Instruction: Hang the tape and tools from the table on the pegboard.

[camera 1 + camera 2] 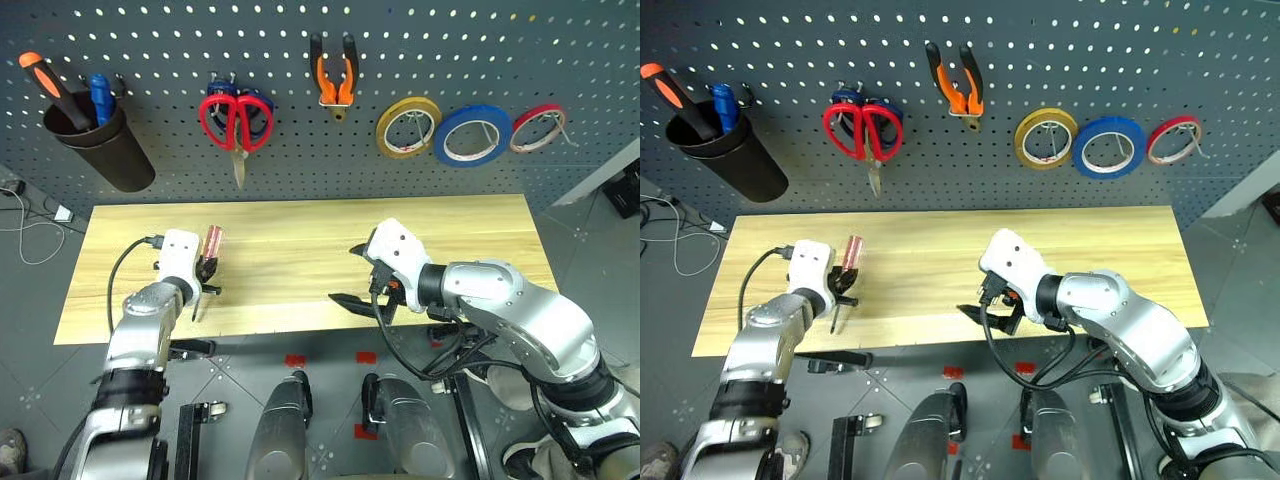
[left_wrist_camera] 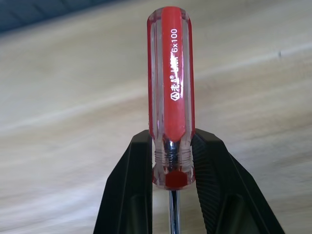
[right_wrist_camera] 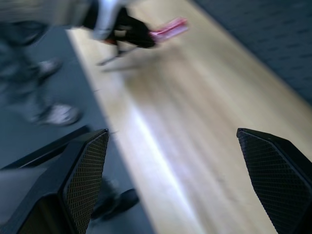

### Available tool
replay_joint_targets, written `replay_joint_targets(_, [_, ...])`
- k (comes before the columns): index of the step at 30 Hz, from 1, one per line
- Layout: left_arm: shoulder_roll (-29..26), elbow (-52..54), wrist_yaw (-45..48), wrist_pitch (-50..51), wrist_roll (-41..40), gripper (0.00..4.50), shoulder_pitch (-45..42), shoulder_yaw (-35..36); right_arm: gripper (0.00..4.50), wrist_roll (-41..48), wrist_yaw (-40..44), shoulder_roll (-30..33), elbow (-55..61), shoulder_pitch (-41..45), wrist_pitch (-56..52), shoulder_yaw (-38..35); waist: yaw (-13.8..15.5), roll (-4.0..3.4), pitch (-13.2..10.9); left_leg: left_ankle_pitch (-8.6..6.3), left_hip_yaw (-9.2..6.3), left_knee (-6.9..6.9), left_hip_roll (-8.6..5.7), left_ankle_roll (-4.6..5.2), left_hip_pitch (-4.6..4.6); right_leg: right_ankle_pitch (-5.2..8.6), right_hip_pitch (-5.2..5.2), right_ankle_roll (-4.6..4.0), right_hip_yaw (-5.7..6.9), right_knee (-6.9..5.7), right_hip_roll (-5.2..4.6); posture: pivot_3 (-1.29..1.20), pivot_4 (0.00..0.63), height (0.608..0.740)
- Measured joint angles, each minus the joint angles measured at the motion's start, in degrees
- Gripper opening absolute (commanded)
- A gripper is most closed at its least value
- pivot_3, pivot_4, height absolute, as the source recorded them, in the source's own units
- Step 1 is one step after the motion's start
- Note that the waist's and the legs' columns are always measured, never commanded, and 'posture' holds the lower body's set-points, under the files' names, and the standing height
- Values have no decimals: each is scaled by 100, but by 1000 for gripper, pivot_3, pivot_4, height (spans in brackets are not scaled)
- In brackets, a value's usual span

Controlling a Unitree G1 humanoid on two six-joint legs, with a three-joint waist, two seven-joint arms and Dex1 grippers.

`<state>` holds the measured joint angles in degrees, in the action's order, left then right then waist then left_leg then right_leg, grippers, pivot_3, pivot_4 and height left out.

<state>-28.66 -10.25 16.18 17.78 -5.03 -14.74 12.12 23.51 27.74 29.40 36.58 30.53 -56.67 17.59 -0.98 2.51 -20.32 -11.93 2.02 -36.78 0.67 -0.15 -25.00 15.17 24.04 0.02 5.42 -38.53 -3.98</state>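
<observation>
Left claw: my left claw [image 2: 170, 195] clamps the slim red-handled screwdriver [image 2: 170, 97], handle jutting beyond my fingertips.
Right claw: my right claw [image 3: 185, 180] gapes wide, empty, above the light wood-grain bench [image 1: 300, 260].

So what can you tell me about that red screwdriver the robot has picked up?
The screwdriver has a clear plastic handle with a red core and white lettering, then a shiny metal shaft. The left gripper clamps its black fingers on the handle's collar. It is held over the table near its left end, handle pointing toward the pegboard.
</observation>
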Motion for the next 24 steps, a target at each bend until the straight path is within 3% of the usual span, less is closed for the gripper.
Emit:
replay_joint_targets(6, [141,1749,-761,-1052,404,819,1092,504,4500,211,-259,-723,83,-210,397,-712,64,15,52,-1,-2,-7,-2,2,1,-1,-3,2,3,-10,-3,-20,239,740])
replay_joint_targets(11, [170,2575,-1207,-1116,486,819,995,976,4500,658,-416,-1155,274,-37,442,-1254,145,23,117,-9,-11,-12,-4,15,1,-1,-4,2,13,-23,-2,-2,227,740])
replay_joint_targets(17, [98,2832,-1295,-470,1,819,-534,1099,4500,801,-623,-1404,266,74,410,-1338,235,55,197,2,-14,-22,-8,0,2,-4,-5,6,13,-38,2,1,220,740])
replay_joint_targets(21, [-289,2295,-1035,-556,-252,819,-1762,1081,4500,823,-693,-1467,174,303,363,-1335,226,69,236,8,-12,-20,-9,-9,7,-4,-6,5,6,-40,7,-10,220,740])
replay_joint_targets(24, [-382,1156,-821,-924,-345,819,-2673,1066,4500,808,-726,-1507,51,436,364,-1274,207,69,240,9,-12,-19,-7,-10,10,-4,-6,4,7,-42,10,-24,221,740])
